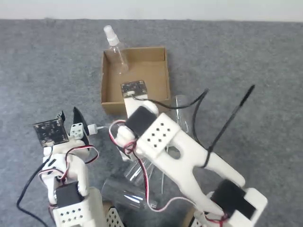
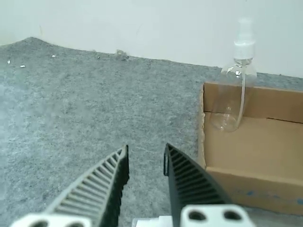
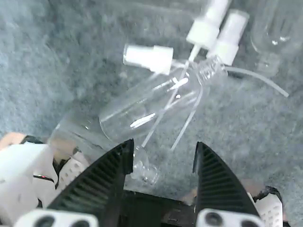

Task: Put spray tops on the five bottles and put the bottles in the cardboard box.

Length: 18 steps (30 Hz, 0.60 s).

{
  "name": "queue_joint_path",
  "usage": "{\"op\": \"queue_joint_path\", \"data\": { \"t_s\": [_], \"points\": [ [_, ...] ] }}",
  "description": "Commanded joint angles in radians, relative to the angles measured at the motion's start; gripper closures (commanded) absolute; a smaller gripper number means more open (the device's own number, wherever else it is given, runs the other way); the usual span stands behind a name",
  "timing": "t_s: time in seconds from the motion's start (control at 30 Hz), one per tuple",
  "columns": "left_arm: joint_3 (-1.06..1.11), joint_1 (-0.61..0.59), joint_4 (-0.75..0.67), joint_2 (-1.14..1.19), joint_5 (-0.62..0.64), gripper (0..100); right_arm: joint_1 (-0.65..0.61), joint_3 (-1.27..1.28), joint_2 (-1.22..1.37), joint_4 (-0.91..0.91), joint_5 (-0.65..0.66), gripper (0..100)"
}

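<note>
While the right gripper (image 3: 163, 152) hangs with jaws apart, 1 clear bottle (image 3: 156, 101) lies on its side just beyond the tips.

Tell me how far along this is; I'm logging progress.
Done: one capped bottle sits in the cardboard box. In hand: nothing; the right pincer hangs open over an uncapped bottle and loose spray tops. To do: cap and box the rest.
</note>
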Motion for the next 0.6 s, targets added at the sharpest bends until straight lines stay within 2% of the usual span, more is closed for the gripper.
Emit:
{"op": "queue_joint_path", "data": {
  "t_s": [0.0,0.17,0.33,0.57],
  "points": [
    [-0.004,-0.003,-0.054,-0.023,-0.014,88,-0.015,0.034,-0.11,0.038,-0.012,83.3],
    [-0.004,-0.003,-0.054,-0.023,-0.014,88,-0.016,0.132,-0.174,-0.013,-0.011,83.2],
    [-0.004,-0.006,-0.054,-0.023,-0.014,88,-0.016,0.25,-0.231,-0.154,-0.014,82.8],
    [-0.004,-0.005,-0.054,-0.023,-0.015,88,-0.016,0.405,-0.292,-0.3,-0.063,67.1]
  ]
}}
